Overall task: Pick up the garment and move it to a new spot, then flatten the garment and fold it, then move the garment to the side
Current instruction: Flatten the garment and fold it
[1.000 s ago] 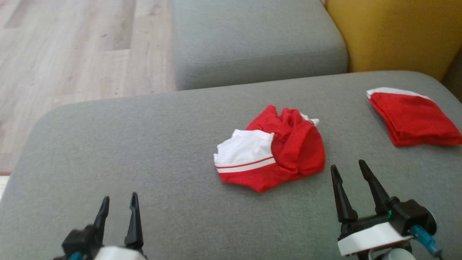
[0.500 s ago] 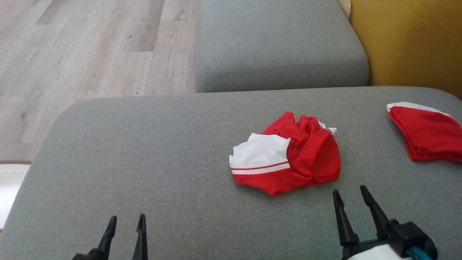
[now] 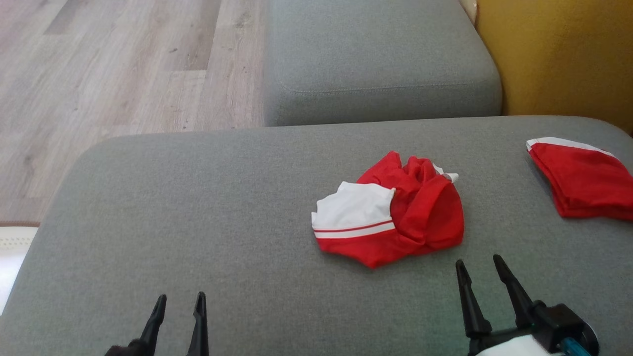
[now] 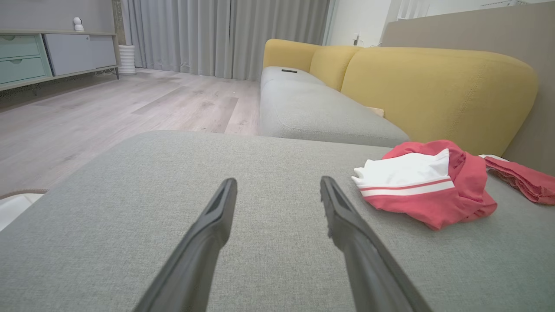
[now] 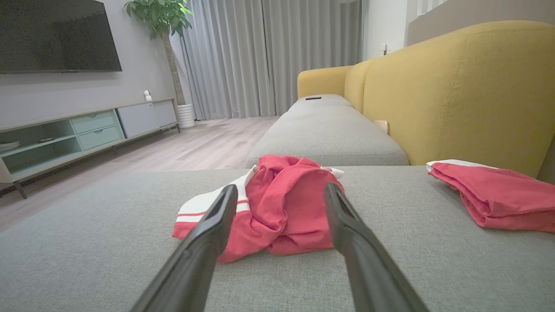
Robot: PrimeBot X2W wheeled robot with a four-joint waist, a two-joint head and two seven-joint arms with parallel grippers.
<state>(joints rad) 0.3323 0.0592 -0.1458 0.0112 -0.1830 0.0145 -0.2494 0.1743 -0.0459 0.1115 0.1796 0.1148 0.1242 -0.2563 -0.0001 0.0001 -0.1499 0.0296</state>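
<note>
The garment, a red piece with a white striped panel, is lying in a crumpled heap on the broad grey cushion, a little right of its middle, and nothing is touching it. The right gripper is hovering just beside the heap's near right edge, its fingers standing wide apart and holding nothing. In the right wrist view they are framing the bundle, which is sitting straight ahead of them. The left gripper is waiting well apart from the cloth, low at the near left of the cushion, its fingers likewise spread wide and carrying nothing, pointing over bare upholstery. Far to the right, near the yellow backrest, a folded red piece is resting flat in a tidy stack, well clear of the heap. Judging from this layout, the work on the crumpled garment is only beginning: it is not being lifted, it is not lying flat, and no fold is showing in it. The pick-up, the move to a new spot, the flattening, the folding and the final shift to the side all appear to be waiting. The step in hand is looking like the approach for the first grasp, with the right arm being the better placed of the two, since it is lining up on the bundle.
</note>
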